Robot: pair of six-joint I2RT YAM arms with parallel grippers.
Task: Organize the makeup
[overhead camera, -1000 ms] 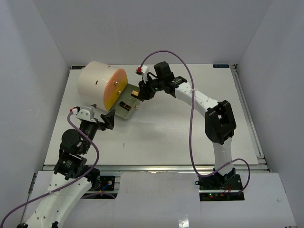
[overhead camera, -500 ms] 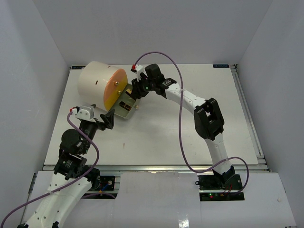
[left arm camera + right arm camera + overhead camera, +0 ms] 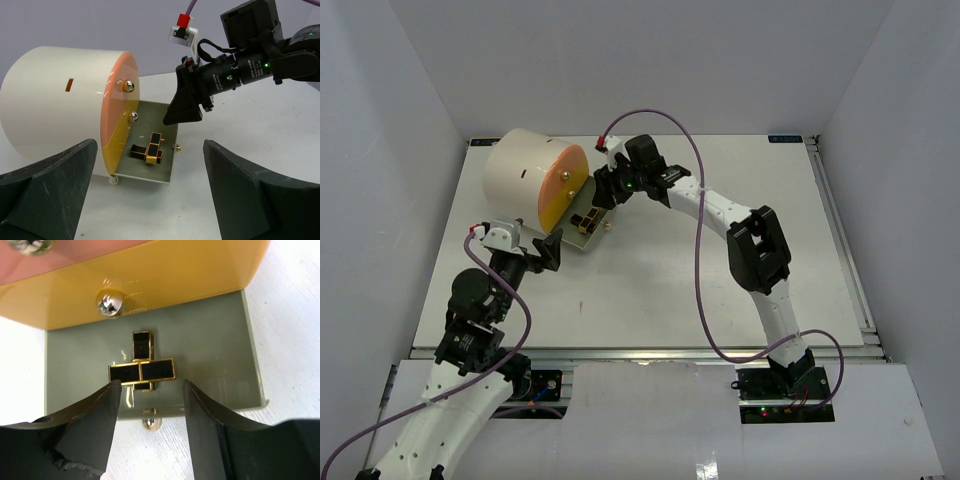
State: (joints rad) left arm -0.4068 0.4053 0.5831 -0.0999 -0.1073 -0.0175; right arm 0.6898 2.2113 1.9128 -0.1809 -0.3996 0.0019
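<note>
The black-and-gold lipstick tube [image 3: 157, 369] has just been released onto the grey-green drawer tray [image 3: 210, 350] at the far left, across a second tube [image 3: 142, 345]. The right gripper [image 3: 151, 386] is now parted and empty, so this item is judged stowed. The left gripper [image 3: 548, 250] is held wide open nearby.

Bright, even white light from overhead. Faint soft shadows on bench [image 3: 660, 280] below right hand [image 3: 599, 195]. Glare spots on metal knob [image 3: 110, 304] ahead of it. Wrist views: near fingers [image 3: 85, 430] dark, blurred; drawer [image 3: 210, 350] beyond sharp.

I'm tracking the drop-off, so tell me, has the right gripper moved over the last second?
Yes. The right gripper has shifted left in the top view, closer to the orange front of the cream cylinder.
</note>
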